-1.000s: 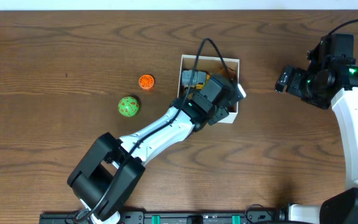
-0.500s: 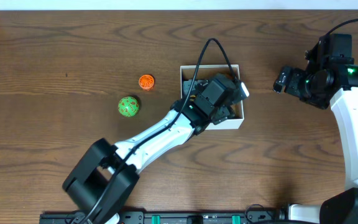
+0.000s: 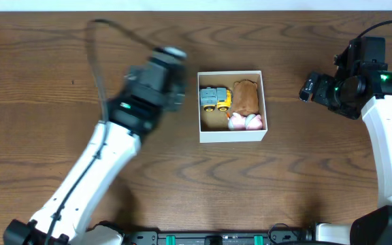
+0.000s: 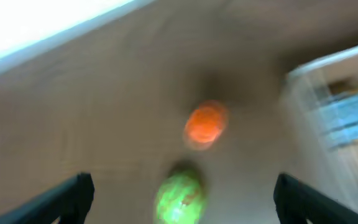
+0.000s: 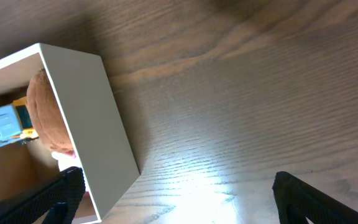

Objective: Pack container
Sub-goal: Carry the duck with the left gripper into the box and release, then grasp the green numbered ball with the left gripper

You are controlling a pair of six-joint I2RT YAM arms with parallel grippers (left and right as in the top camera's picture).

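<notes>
The left gripper (image 4: 182, 200), spread wide over the orange ball (image 4: 205, 124) and green ball (image 4: 178, 194) toward the table's left edge, should centre on one before closing.

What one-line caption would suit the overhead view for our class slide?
Container packed with a toy truck, a brown toy and pink toys, on the wooden table.

White-walled square container (image 3: 232, 135) sits upright, open-topped, just right of centre.
</notes>
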